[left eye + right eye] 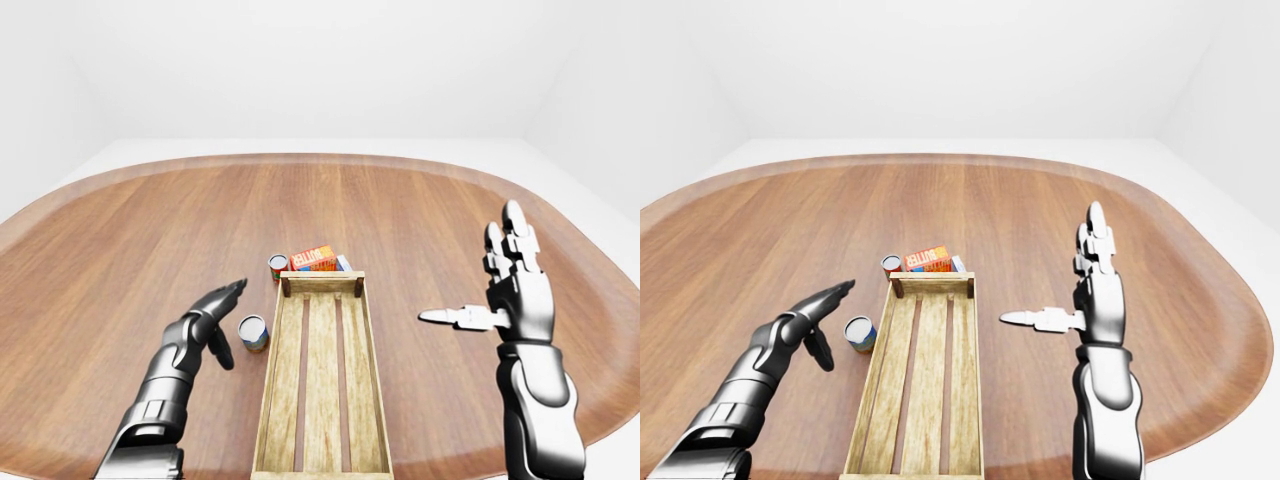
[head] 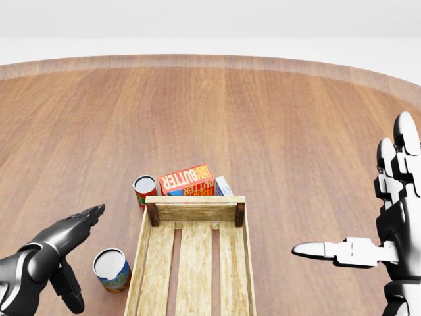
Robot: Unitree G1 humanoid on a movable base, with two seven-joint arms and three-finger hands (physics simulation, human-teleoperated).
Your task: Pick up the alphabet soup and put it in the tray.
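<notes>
The alphabet soup [image 2: 111,268], a blue-and-yellow can with a pale lid, stands upright on the wooden table just left of the long wooden tray [image 2: 195,199]. In the head view my left hand [image 2: 89,259] hovers to the left of the can, open, its fingers stretched above and its thumb hanging down; it does not touch the can. At the right of the tray my right hand [image 2: 348,191] is held up and open, fingers pointing upward and thumb pointing left, with nothing in it. The tray holds nothing.
A red can [image 2: 144,189] stands by the tray's top-left corner. A red butter box [image 2: 187,179] and a small blue-white box [image 2: 223,185] lie against the tray's top end. The round table [image 1: 120,230] spreads wide all around.
</notes>
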